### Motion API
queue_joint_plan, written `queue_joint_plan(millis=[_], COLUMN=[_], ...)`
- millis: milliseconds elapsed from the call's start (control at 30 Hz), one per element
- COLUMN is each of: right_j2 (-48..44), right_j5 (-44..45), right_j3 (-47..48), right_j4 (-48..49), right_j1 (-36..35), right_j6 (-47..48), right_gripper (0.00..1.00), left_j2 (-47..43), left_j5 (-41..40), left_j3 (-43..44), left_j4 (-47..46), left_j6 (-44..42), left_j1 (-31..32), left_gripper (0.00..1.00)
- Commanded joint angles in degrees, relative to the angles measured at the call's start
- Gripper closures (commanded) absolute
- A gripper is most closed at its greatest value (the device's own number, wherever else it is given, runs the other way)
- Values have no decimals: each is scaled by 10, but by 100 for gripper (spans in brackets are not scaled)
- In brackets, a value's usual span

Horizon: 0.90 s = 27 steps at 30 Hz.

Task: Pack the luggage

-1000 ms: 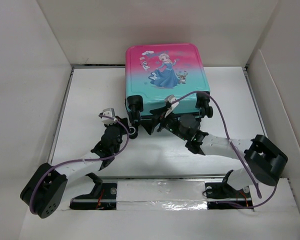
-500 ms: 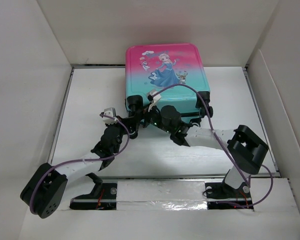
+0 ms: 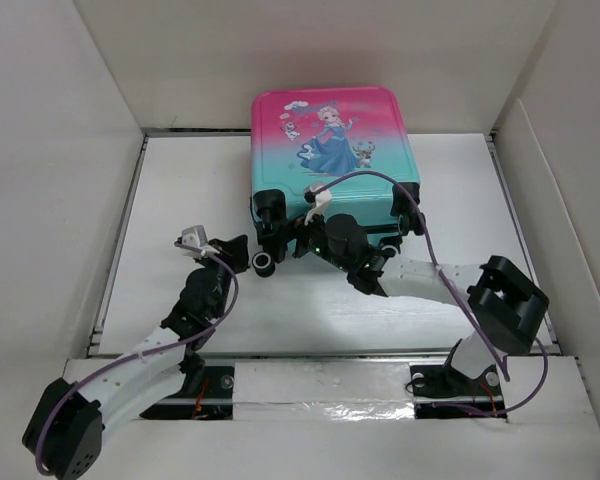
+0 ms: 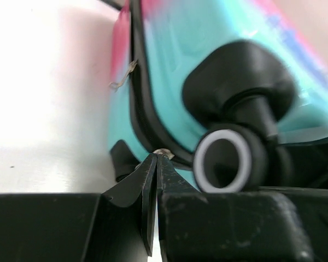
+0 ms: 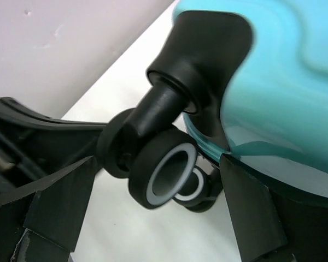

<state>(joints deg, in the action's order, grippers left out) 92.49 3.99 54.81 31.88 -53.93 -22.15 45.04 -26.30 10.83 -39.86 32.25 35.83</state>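
Pink-to-teal hard-shell princess-print luggage (image 3: 330,150) lies closed and flat at the far middle of the white table (image 3: 180,190), wheels toward the arms. The left gripper (image 4: 156,161) has its fingers pressed together, tips at the black seam trim (image 4: 138,82). The right gripper (image 5: 158,161) gapes wide, straddling a black caster wheel (image 5: 167,177).

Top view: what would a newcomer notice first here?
The suitcase, pink-to-teal with a princess print, lies closed at the far middle of the table. At its near-left corner the right gripper stands open around a black wheel. The left gripper is shut, with its tips at the black seam beside that wheel.
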Motion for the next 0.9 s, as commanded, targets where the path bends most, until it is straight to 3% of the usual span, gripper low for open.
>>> queue_joint_plan(millis=[0,333,867], right_j2=[-45,-59,2], right_j5=[23,1,-33], right_j3=[-15,-12,79], right_j4=[12,6,-80], right_j1=[3,3,14], right_j6=[10,8,4], right_gripper=[0,0,0], left_j2=[-49,60,102], left_j5=[17,161,223], left_j3=[2,58,65], left_j4=[21,-50,-131], left_j6=[25,33,49], left_j1=[-9,-29,-29], left_gripper=[100,100,100])
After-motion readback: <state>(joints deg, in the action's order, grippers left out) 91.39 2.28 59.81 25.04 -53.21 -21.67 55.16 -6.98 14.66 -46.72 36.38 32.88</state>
